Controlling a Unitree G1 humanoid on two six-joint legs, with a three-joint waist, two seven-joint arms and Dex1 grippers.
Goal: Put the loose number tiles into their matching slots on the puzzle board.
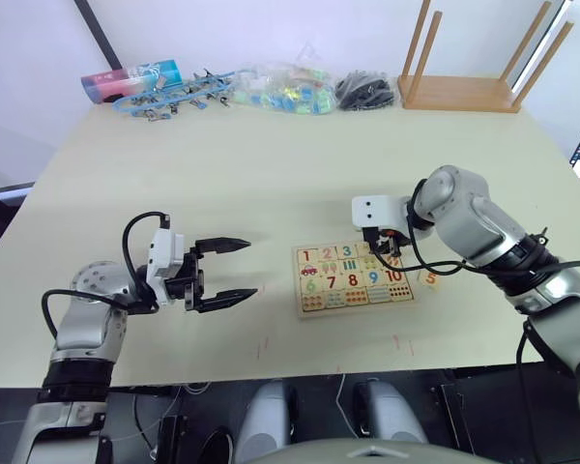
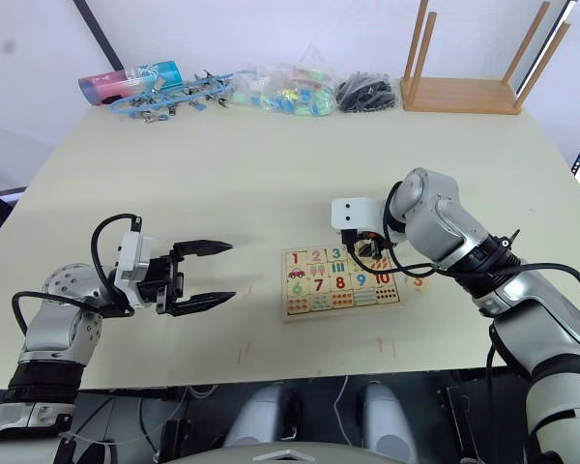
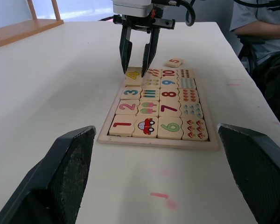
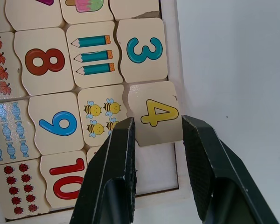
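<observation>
The right gripper [image 4: 155,140] is standing over the top row of the puzzle board [image 3: 113,140], its fingers [image 4: 113,177] closed on the yellow 4 tile. The yellow 4 tile [image 4: 155,113] is gripped between the fingertips, sitting in the board's top row beside the 3 tile [image 4: 143,49]. The last slot [image 4: 154,170] of that row is lying bare between the fingers. The 5 tile [image 3: 174,62] is resting on the table [image 1: 271,174] just beyond the board, outside the jaws. The left gripper [image 1: 240,269] is hovering well apart from the board, jaws wide open and empty.
</observation>
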